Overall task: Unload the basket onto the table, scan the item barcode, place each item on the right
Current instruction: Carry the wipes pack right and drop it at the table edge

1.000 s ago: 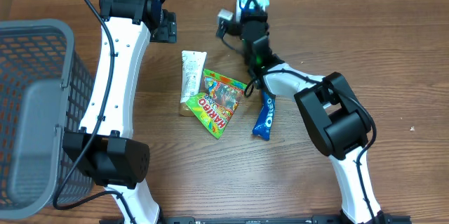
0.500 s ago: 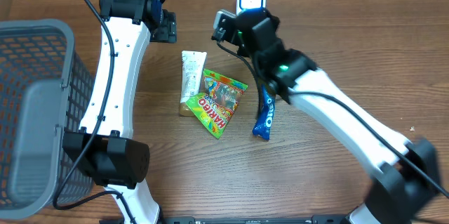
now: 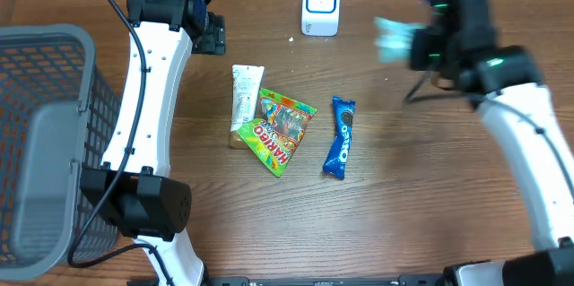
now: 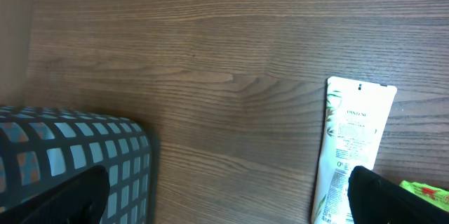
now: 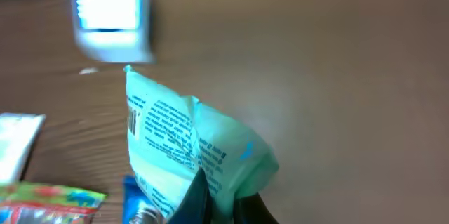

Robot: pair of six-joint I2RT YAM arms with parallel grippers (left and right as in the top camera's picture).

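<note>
On the worktop an Oreo pack, a Haribo bag and a white tube lie close together, with a basket off to the left. Farther back the right pincer pinches a mint-green packet, off to the right of the scanner. The left pincer hangs spread wide just beyond the tube.

Overhead straight down on the table; close wrist views, left with its white tube, right with its scanner
</note>
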